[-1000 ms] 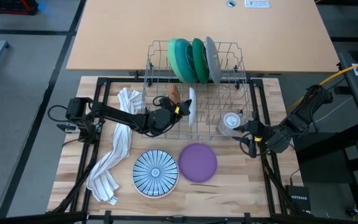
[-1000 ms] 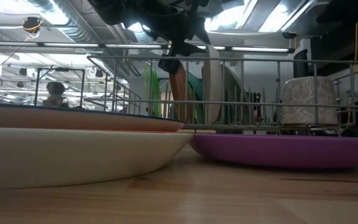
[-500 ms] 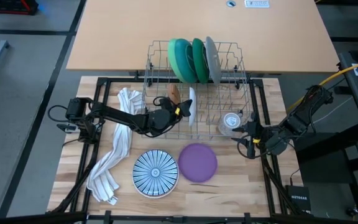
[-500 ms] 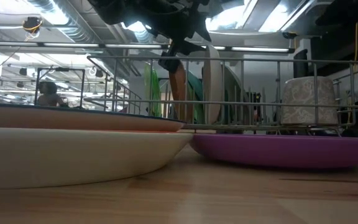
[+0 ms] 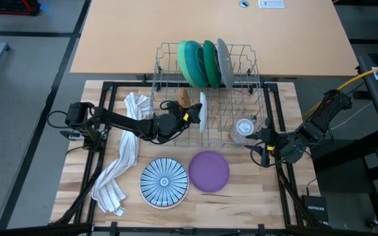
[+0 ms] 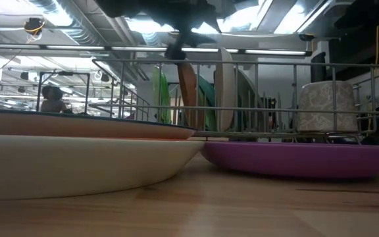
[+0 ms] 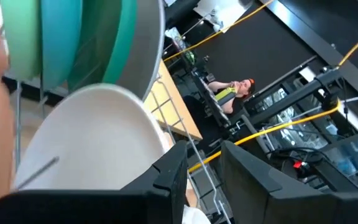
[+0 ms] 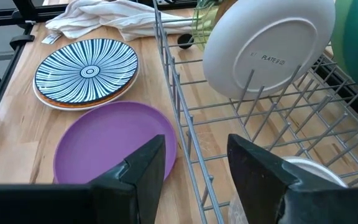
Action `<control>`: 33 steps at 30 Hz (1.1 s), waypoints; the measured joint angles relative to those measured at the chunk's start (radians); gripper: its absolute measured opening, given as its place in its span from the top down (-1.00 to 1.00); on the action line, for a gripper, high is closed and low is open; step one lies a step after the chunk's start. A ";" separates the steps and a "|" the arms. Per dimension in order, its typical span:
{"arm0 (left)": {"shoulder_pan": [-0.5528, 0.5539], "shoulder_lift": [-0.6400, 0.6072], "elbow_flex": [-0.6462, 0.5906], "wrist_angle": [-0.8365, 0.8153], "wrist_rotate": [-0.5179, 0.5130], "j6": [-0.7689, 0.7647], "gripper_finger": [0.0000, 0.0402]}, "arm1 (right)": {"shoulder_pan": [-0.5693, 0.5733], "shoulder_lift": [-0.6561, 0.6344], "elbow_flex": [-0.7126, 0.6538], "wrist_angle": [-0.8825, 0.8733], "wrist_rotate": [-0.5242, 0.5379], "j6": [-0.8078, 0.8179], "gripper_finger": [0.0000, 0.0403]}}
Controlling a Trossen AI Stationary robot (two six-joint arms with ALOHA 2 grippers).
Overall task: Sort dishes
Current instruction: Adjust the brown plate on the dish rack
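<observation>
Now the left hand [image 5: 188, 117] sits a little higher than a second ago: in the low view its dark tip has risen from beside the orange plate [image 6: 187, 94] to the rack's top rail, and the plate stands alone on edge between the wires. In the high view this hand has hardly moved. Its fingers look partly apart, but I cannot tell for sure whether they touch the plate; my judgement is that the plate is released.

The orange plate stands in the wire rack [image 5: 260, 105], just beside the white plate [image 5: 202, 111]. At the far end of the rack stand the light green plate [image 5: 189, 62], the teal plate [image 5: 209, 62] and the grey plate [image 5: 224, 61].

The right hand [image 5: 260, 145] waits with fingers apart at the rack's corner, near the glass cup [image 5: 243, 129]. The striped plate [image 5: 164, 182] and the purple plate [image 5: 209, 170] lie on the worktop [image 5: 241, 196], so I judge they come next.
</observation>
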 joint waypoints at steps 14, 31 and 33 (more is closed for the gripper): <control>0.021 -0.138 0.000 -0.022 -0.029 0.368 0.56 | 0.000 0.000 0.000 0.002 0.000 0.000 0.11; 0.197 -0.165 0.000 -0.410 -0.041 0.567 0.56 | 0.000 0.000 0.000 0.002 0.000 0.000 0.11; 0.201 -0.165 0.000 -0.458 -0.041 0.576 0.56 | 0.000 0.000 0.000 0.002 0.000 0.000 0.11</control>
